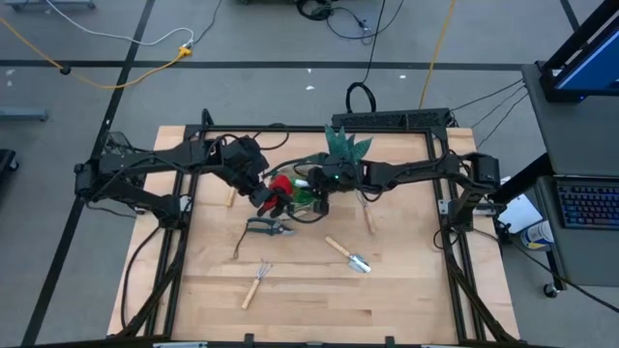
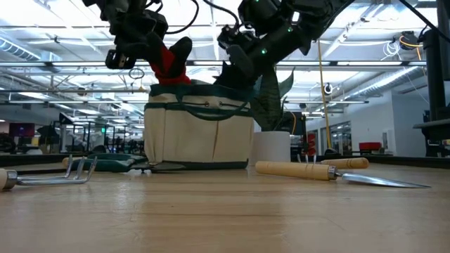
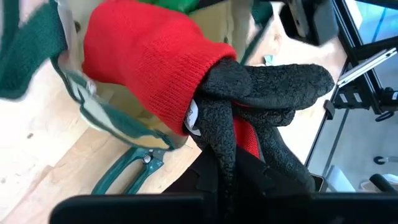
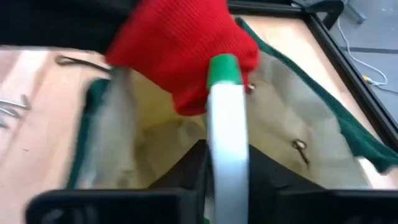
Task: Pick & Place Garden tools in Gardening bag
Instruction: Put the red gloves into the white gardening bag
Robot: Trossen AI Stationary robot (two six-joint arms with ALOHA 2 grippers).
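Observation:
The tan gardening bag [image 2: 197, 133] with green trim stands mid-table, mostly hidden under both arms in the high view [image 1: 306, 205]. My left gripper [image 1: 263, 196] is shut on the red-black gloves [image 1: 281, 184] over the bag's left rim; it also shows in the low view [image 2: 140, 49] and the left wrist view [image 3: 242, 174]. My right gripper [image 1: 319, 196] is shut on a green spray bottle [image 4: 227, 143] with a white head, over the bag's opening [image 4: 280, 124]; it also shows in the low view [image 2: 242, 60]. My left gripper holds the gloves by their black palm-and-finger part [image 3: 249, 124], which covers the fingers. It comes slanting down from the table's left. The red cuffs [image 3: 149, 62] point away from the gripper down to the bag's rim [image 3: 106, 115] and into its opening. My right gripper pinches the bottle's white spray head between its two fingers [image 4: 193, 171]. The head lies along the fingers, its green end [image 4: 222, 70] pointing away from the gripper, next to the red cuffs [image 4: 186, 50]. It is held above the bag's inside, clear of the table.
Green-handled pruning shears [image 1: 268, 228] lie just near of the bag. A trowel [image 1: 346, 254] and a small rake [image 1: 255, 282] lie nearer the front. More wooden-handled tools lie right [image 1: 368, 217] and left [image 1: 232, 196] of the bag. A teal plant [image 1: 345, 145] stands behind it.

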